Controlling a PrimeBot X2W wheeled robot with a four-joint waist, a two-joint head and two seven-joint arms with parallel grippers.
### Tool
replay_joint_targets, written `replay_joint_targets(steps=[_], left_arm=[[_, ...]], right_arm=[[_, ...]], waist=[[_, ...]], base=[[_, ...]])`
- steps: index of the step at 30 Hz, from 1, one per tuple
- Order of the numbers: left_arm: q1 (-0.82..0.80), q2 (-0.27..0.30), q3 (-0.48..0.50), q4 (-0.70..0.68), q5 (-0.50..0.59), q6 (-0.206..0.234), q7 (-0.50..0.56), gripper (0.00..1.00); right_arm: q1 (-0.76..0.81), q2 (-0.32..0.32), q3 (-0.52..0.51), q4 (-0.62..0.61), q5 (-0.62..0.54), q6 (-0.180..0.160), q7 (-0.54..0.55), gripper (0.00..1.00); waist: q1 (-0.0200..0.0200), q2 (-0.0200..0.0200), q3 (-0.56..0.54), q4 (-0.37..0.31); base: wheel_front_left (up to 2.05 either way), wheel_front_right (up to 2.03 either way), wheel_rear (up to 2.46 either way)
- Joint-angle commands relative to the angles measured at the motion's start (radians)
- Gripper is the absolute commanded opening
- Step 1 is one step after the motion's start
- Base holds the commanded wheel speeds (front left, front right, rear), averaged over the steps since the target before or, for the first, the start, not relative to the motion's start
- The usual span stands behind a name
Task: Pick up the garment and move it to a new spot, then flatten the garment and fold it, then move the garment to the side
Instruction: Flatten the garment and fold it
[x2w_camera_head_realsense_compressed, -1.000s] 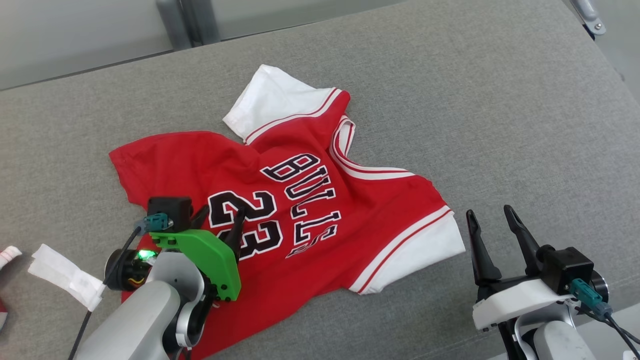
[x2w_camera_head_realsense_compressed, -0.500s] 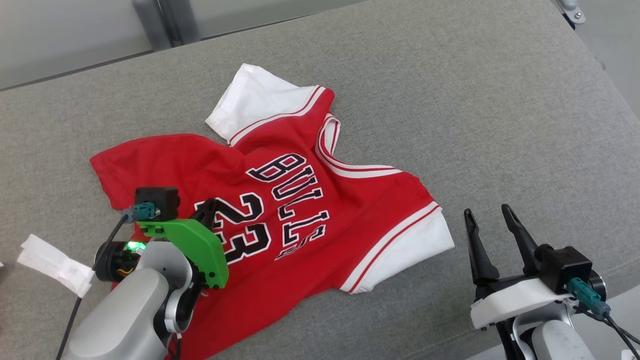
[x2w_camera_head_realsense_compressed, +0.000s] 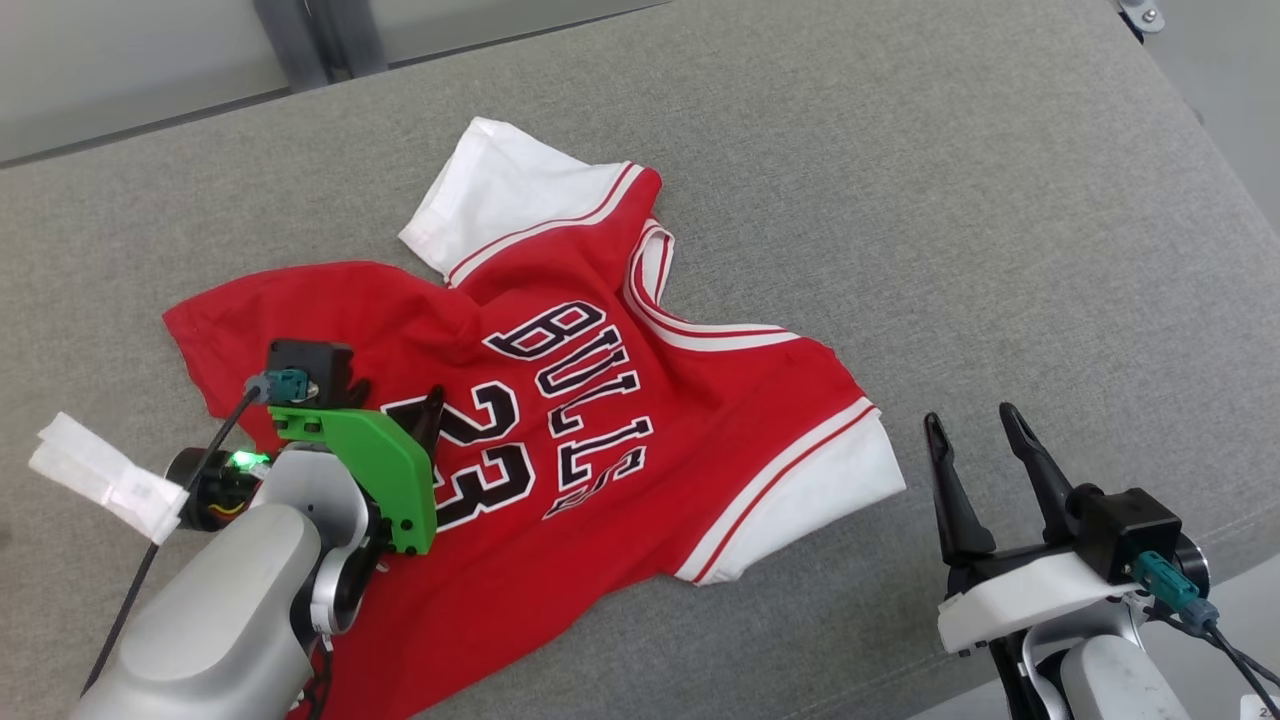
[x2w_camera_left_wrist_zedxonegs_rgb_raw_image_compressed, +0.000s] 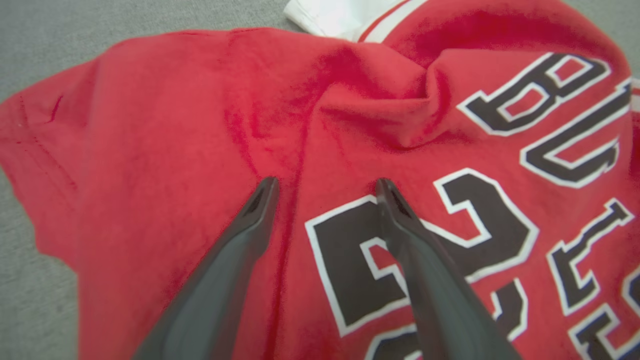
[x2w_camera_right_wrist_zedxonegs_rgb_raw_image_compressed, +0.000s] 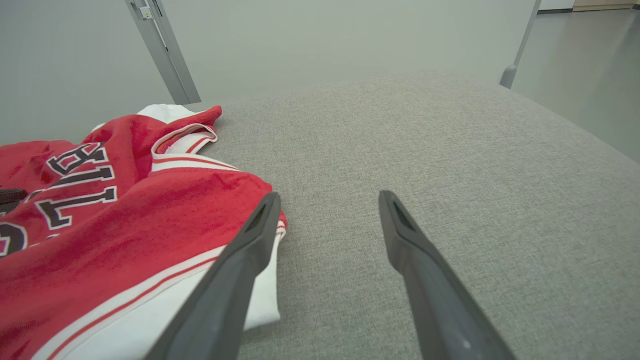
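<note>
Lower left gripper (x2w_camera_head_realsense_compressed: 395, 398), jaws wide, onto red Bulls jersey (x2w_camera_head_realsense_compressed: 600, 330) lying rumpled left of centre on grey cushion (x2w_camera_head_realsense_compressed: 950, 200); pinch the crease (x2w_camera_left_wrist_zedxonegs_rgb_raw_image_compressed: 300, 150) between the fingertips (x2w_camera_left_wrist_zedxonegs_rgb_raw_image_compressed: 265, 192), gathering both layers. Park right gripper (x2w_camera_head_realsense_compressed: 970, 418), also wide, just right of near white sleeve (x2w_camera_head_realsense_compressed: 840, 485).

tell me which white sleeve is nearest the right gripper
The near sleeve, just left of the right gripper; the other sleeve lies far up, beyond the collar.
</note>
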Motion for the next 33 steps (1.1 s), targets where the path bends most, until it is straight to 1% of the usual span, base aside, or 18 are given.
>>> replay_joint_targets(steps=[1,4,5,6,8,12,14,19,24,25,28,30,32,33], left_arm=[[-0.029,0.009,-0.012,0.016,0.015,-0.007,0.023,1.0],[-0.057,0.006,-0.031,0.044,0.018,-0.025,0.063,1.0],[-0.064,0.002,-0.036,0.055,0.013,-0.034,0.073,0.31],[-0.067,0.0,-0.042,0.062,0.011,-0.043,0.083,0.0],[-0.073,0.0,-0.046,0.071,0.01,-0.052,0.087,0.0],[-0.079,0.012,-0.029,0.051,0.009,-0.05,0.057,0.0],[-0.088,0.021,-0.017,0.034,0.015,-0.039,0.045,0.0],[-0.158,0.055,0.043,-0.006,0.032,0.008,-0.005,0.0],[-0.245,0.061,0.081,0.038,0.043,0.024,-0.02,0.0],[-0.258,0.061,0.079,0.055,0.048,0.023,-0.017,0.0],[-0.298,0.058,0.066,0.13,0.064,0.0,-0.013,0.0],[-0.313,0.052,0.061,0.179,0.071,-0.016,-0.031,0.0],[-0.321,0.046,0.064,0.214,0.077,-0.024,-0.07,0.51],[-0.319,0.041,0.067,0.224,0.079,-0.024,-0.097,1.0]], right_arm=[[-0.021,0.0,0.003,-0.006,0.004,0.0,0.0,1.0],[-0.031,0.0,0.012,-0.006,0.01,0.0,0.0,1.0],[-0.035,0.0,0.014,-0.004,0.015,0.0,0.0,1.0],[-0.037,0.0,0.014,-0.003,0.019,0.0,0.0,1.0],[-0.036,0.0,0.015,-0.001,0.026,0.0,0.0,1.0],[-0.025,0.0,0.012,0.001,0.036,0.0,0.0,1.0],[-0.023,0.0,0.01,0.0,0.039,0.0,0.0,1.0],[-0.051,0.0,0.013,-0.01,0.044,0.0,0.0,1.0],[-0.074,0.0,0.026,-0.008,0.036,0.0,0.0,1.0],[-0.078,0.0,0.027,-0.007,0.036,0.0,0.0,1.0],[-0.088,0.0,0.03,-0.007,0.035,0.0,0.0,1.0],[-0.09,0.0,0.028,-0.006,0.036,0.0,0.0,1.0],[-0.089,0.0,0.024,-0.006,0.039,0.0,0.0,1.0],[-0.084,0.0,0.02,-0.005,0.039,0.0,0.0,1.0]], waist=[[0.0,-0.0001,0.017,-0.004],[0.0,-0.0001,0.035,-0.011],[0.0,-0.0001,0.041,-0.014],[0.0,-0.0001,0.044,-0.016],[0.0,-0.0001,0.049,-0.02],[0.0,-0.0001,0.054,-0.021],[0.0,-0.0001,0.057,-0.019],[0.0,-0.0001,0.088,-0.014],[0.0,-0.0001,0.125,-0.019],[0.0,-0.0001,0.13,-0.021],[0.0,-0.0001,0.147,-0.03],[0.0,-0.0001,0.151,-0.034],[0.0,-0.0001,0.15,-0.035],[0.0,-0.0001,0.146,-0.033]], base=[[0.0,0.0,0.0],[0.0,0.0,0.0],[0.0,0.0,0.0],[0.0,0.0,0.0],[0.0,0.0,0.0],[0.0,0.0,0.0],[0.0,0.0,0.0],[0.0,0.0,0.0],[0.0,0.0,0.0],[0.0,0.0,0.0],[0.0,0.0,0.0],[0.0,0.0,0.0],[0.0,0.0,0.0],[0.0,0.0,0.0]])
